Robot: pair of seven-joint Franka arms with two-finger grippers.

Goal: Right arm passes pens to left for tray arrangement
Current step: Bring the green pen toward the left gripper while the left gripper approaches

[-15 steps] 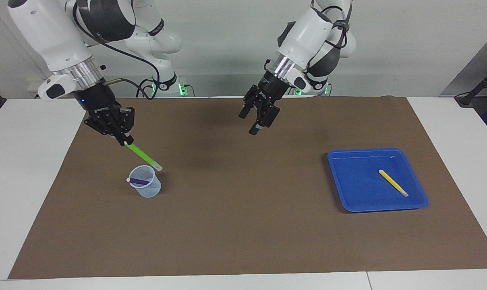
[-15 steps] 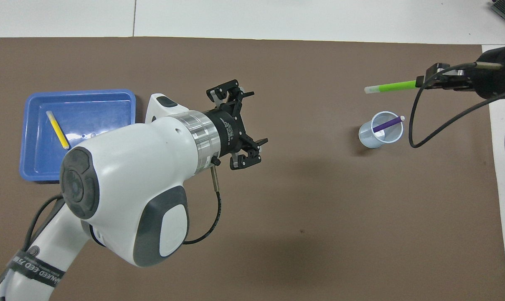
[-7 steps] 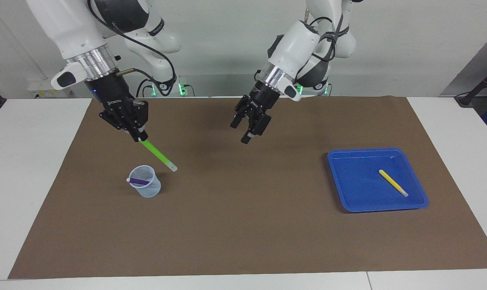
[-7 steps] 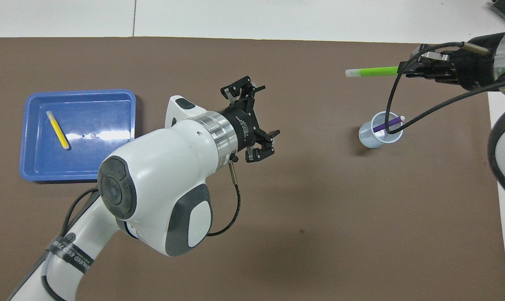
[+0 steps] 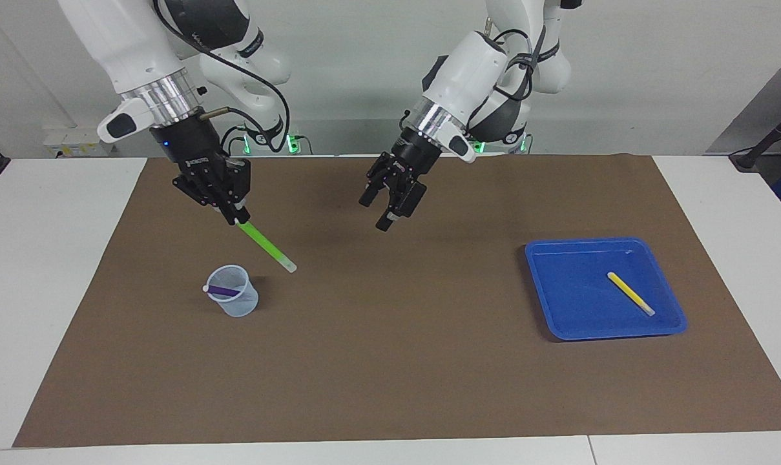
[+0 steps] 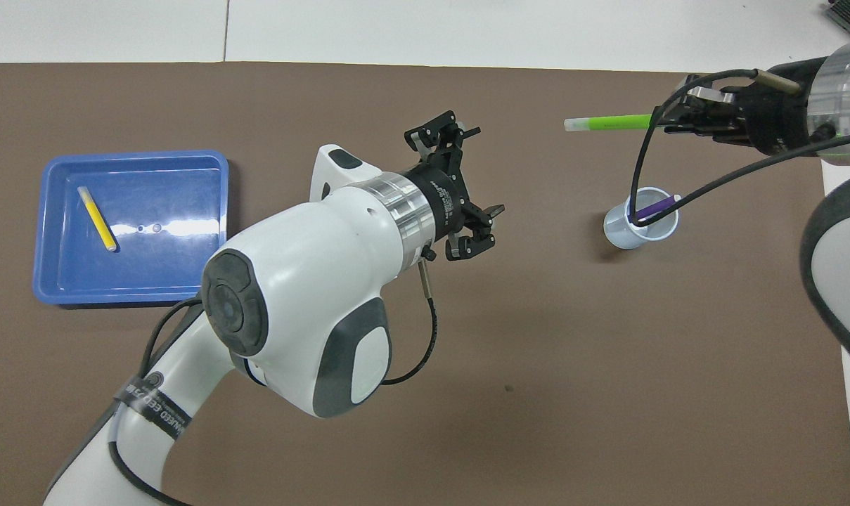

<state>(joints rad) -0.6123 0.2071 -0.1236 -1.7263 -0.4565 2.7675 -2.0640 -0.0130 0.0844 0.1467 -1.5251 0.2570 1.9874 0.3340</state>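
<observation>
Covering most of the white table (image 5: 54, 290) we note a brown mat (image 5: 390, 374), on which everything sits.

Left arm (image 6: 312, 302): comes in from its own end and reaches over the middle of the mat. We log the left gripper (image 5: 382, 208) as raised over bare mat, fingers spread wide apart, nothing between them.

Right arm (image 5: 138, 71): angled down over its end of the mat. The right gripper (image 5: 235, 217) is clamped on one end of the green pen (image 5: 267, 246), whose free whitish tip slants down toward the middle of the table (it is in the air, clear of the mat, and points toward the left gripper). The two grippers are apart; the green pen's tip is well short of the left fingers.

Tray (image 5: 558, 310): blue, flat on the mat toward the left arm's end of the table. We see the yellow pen (image 5: 630, 294) lying in it, diagonal on the tray floor.

Cup (image 5: 235, 300): small, clear, upright on the mat toward the right arm's end, near the hanging green pen but not touching it.

Purple pen (image 5: 222, 291): in the cup, leaning, its white end resting at the rim.
</observation>
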